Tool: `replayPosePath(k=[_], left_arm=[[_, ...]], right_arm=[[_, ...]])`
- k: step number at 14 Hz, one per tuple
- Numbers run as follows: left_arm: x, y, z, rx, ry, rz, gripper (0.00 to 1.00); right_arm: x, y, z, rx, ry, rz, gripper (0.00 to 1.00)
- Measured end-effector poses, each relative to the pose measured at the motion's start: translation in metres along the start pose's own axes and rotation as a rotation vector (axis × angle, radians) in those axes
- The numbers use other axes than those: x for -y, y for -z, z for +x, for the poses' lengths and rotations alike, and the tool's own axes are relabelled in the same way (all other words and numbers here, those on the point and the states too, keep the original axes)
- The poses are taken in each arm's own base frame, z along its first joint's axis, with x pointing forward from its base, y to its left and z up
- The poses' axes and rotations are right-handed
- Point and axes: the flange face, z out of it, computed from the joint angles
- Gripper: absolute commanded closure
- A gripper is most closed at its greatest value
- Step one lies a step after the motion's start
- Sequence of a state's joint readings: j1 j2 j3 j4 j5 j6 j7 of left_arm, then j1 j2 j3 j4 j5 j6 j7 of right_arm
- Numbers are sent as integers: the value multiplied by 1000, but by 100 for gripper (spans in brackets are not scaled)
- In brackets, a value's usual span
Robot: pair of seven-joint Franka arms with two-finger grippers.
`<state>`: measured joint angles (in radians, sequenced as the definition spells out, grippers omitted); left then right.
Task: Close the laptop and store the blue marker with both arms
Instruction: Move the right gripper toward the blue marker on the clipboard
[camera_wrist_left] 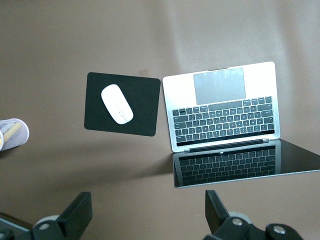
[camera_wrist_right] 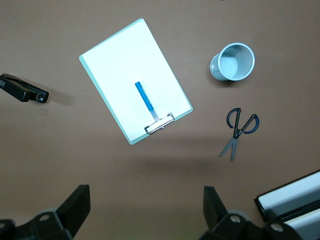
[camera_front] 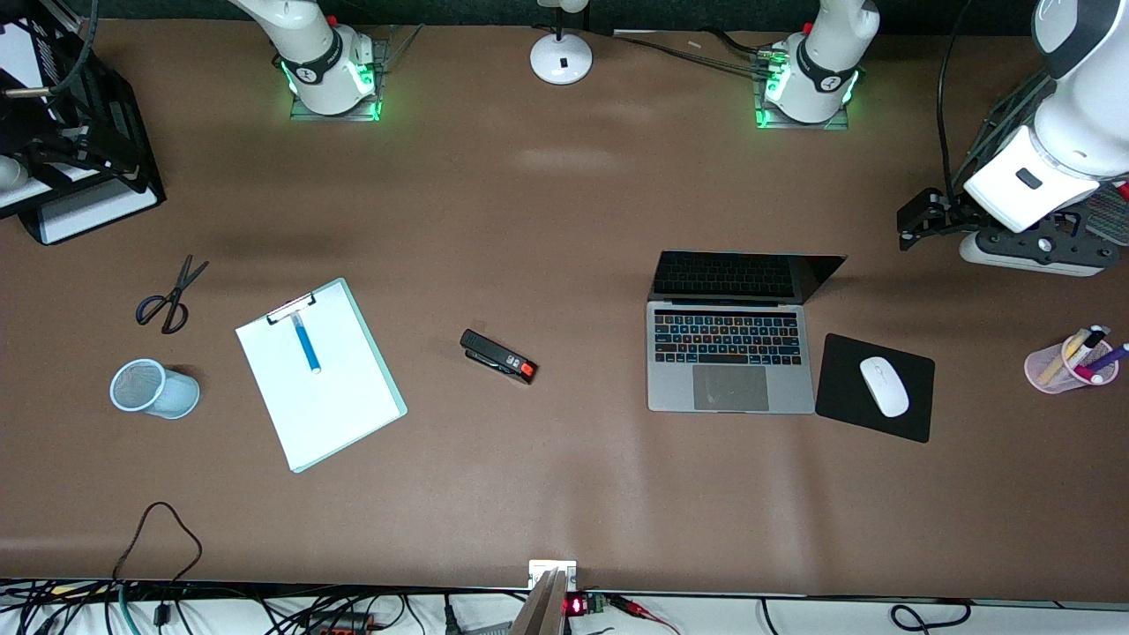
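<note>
While clipboard-borne, blue marker (camera_front: pixel 306 342) points toward bases.

scissors (camera_front: pixel 170 297), mesh cup (camera_front: pixel 153 388), clipboard (camera_front: pixel 331 388), stapler (camera_front: pixel 498 356), mouse pad (camera_front: pixel 842 392), mouse (camera_front: pixel 884 385)

A brown matte bench (camera_front: pixel 547 220) carries black-handled scissors (camera_front: pixel 170 295), a pale-blue mesh cup (camera_front: pixel 154 388) standing upright, a clipboard with white paper (camera_front: pixel 319 375), a black red-tipped stapler (camera_front: pixel 498 356), an open silver-grey laptop (camera_front: pixel 730 357), a black mouse pad (camera_front: pixel 873 386), a pink pen cup (camera_front: pixel 1070 363).

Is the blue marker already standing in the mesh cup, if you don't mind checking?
No, the blue marker lies on the clipboard, beside the mesh cup.
</note>
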<state>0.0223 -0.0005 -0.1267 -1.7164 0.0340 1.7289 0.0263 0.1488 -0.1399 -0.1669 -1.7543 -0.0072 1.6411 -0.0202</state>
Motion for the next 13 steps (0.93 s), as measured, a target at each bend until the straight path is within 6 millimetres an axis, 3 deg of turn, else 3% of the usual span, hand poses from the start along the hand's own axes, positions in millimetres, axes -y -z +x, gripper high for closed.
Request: replayPosePath(k=[4, 6, 13], left_arm=[[1, 0, 0, 0, 1, 0, 0], [1, 0, 0, 0, 1, 0, 0], [1, 0, 0, 0, 1, 0, 0]], right_arm=[[0, -4, 4, 5, 39, -2, 0], [1, -21, 15, 22, 75, -6, 0], [13, -151, 83, 73, 155, -9, 0]])
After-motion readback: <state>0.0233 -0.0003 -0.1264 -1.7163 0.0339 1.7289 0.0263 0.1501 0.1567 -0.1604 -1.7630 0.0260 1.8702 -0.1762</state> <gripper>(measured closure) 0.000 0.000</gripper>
